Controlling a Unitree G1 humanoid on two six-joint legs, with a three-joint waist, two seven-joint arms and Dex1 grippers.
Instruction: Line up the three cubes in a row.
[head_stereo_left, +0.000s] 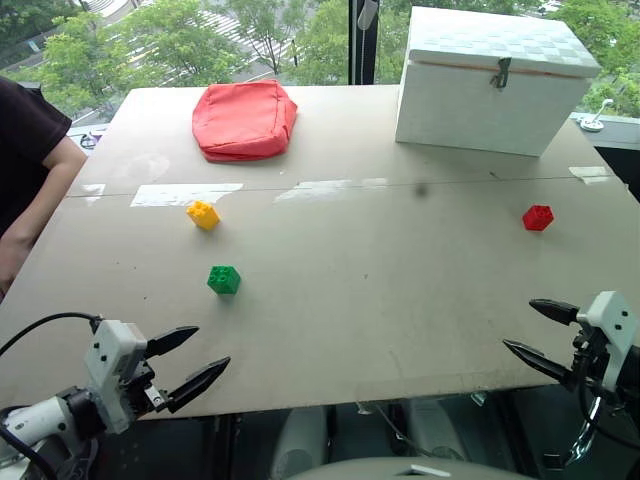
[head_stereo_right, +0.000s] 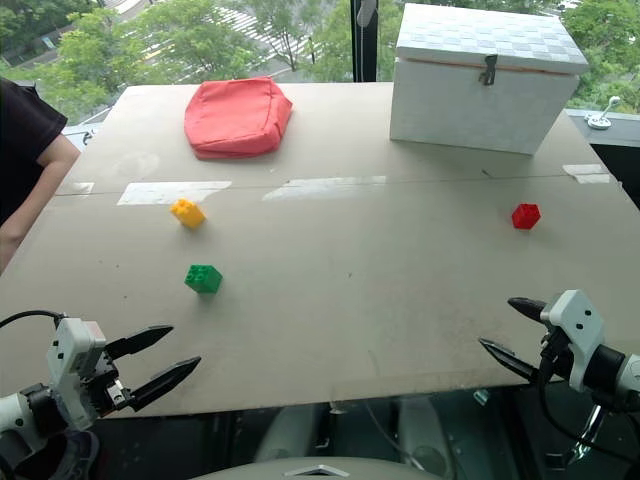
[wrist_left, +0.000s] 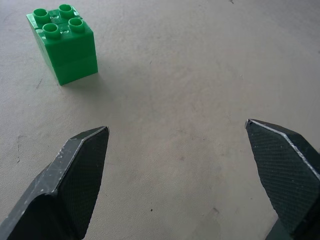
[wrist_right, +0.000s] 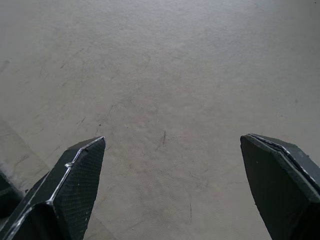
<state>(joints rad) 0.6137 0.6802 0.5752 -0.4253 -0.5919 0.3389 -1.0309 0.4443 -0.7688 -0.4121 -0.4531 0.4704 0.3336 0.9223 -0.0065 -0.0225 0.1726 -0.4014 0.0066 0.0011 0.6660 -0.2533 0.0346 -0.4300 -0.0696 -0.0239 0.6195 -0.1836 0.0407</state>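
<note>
Pincers hover at the bench's (head_stereo_left: 400, 320) near edge, left pincer (head_stereo_left: 192, 363) and right pincer (head_stereo_left: 533, 333) both spread apart and empty. Green cube (head_stereo_left: 224, 280) sits beyond the left one, yellow cube (head_stereo_left: 203, 214) farther back, red cube (head_stereo_left: 538, 217) well apart at right. Red cushion (head_stereo_left: 244, 120) and white box (head_stereo_left: 490, 85) lie farthest.

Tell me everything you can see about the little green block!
The green cube is a small, shiny plastic building block with four round studs on top. It stands upright, studs up, on the bare tan table, on the robot's left side. The yellow cube sits a little farther back, apart from it. Nothing touches the green cube except the table; the open left gripper is nearer the table edge, short of it.
</note>
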